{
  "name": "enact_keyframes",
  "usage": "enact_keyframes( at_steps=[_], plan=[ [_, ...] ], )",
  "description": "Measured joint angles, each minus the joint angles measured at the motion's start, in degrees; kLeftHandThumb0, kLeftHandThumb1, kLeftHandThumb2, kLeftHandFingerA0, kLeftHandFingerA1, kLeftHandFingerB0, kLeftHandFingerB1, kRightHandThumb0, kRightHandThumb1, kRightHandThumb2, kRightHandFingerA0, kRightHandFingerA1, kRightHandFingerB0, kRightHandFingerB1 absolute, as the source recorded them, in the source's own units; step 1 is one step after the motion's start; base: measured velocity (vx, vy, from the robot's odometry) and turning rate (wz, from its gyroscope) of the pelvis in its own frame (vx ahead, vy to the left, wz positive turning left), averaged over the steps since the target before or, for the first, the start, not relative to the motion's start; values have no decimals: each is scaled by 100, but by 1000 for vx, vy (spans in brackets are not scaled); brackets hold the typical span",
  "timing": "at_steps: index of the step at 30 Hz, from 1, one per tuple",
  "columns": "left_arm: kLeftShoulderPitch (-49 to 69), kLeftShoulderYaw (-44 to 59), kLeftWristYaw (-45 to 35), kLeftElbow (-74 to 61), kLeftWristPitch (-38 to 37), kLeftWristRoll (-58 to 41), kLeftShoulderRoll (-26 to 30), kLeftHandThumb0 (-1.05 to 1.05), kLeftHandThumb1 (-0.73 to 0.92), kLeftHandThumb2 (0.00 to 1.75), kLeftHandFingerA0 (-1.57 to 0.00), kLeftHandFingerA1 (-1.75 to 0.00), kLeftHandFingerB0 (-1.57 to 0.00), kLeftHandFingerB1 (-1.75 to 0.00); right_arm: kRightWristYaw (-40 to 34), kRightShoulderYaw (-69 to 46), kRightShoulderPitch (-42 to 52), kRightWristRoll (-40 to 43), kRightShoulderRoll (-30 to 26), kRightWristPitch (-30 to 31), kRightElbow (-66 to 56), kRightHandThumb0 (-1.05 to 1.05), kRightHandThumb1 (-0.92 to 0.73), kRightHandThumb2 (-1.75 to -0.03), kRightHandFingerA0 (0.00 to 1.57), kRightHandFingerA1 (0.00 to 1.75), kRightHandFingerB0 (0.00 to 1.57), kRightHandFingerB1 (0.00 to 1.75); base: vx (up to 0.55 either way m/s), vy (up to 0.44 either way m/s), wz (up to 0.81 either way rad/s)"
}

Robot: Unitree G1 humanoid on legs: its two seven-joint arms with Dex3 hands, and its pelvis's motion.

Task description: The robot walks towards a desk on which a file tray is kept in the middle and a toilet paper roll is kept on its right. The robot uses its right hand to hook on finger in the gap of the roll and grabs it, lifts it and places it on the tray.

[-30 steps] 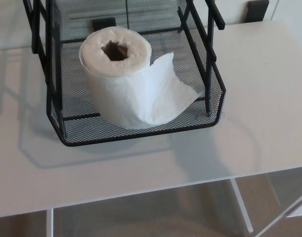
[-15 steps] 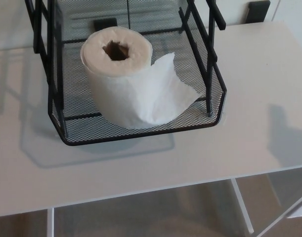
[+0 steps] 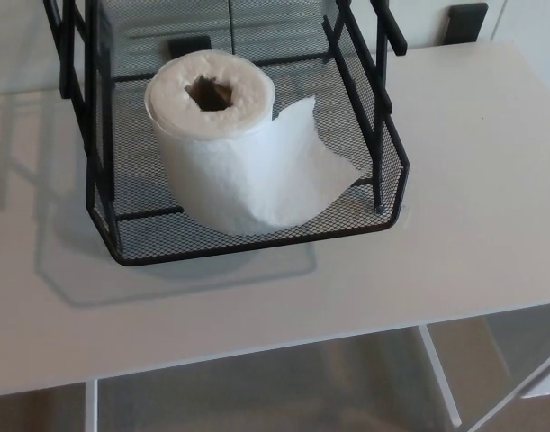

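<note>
White desk (image 3: 491,180), no robot hand visible, so you cannot tell either's state. Toilet paper roll (image 3: 225,144) stands upright in the file tray (image 3: 256,243) (core up, as hooked); you can log placement done.

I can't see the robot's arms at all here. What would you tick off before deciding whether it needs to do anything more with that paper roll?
1. Toilet paper roll inside the file tray: ok.
2. Roll upright, core hole facing up: ok.
3. Loose paper tail kept inside the tray's rim: ok; it stands out from the roll's side.
4. Tray resting on the desk, away from the front edge: ok.
5. Either robot hand clear of the tray: cannot tell; neither is in view.
</note>
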Motion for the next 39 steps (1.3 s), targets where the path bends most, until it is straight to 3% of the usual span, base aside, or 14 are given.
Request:
enact_keyframes(
  at_steps=[16,39],
  plan=[
    [-1,0,42,0,0,0,0,-66,92,75,-32,-45,-27,-39,-1294,-618,958,2,508,-5,627,-34,-77,-78,25,126,0,50,0,0,0],
    [-28,3,92,2,0,0,0,-66,92,75,-32,-45,-27,-39,-2966,-1087,1153,27,673,-25,1183,-34,-77,-78,25,126,0,50,0,0,0]
  ],
)
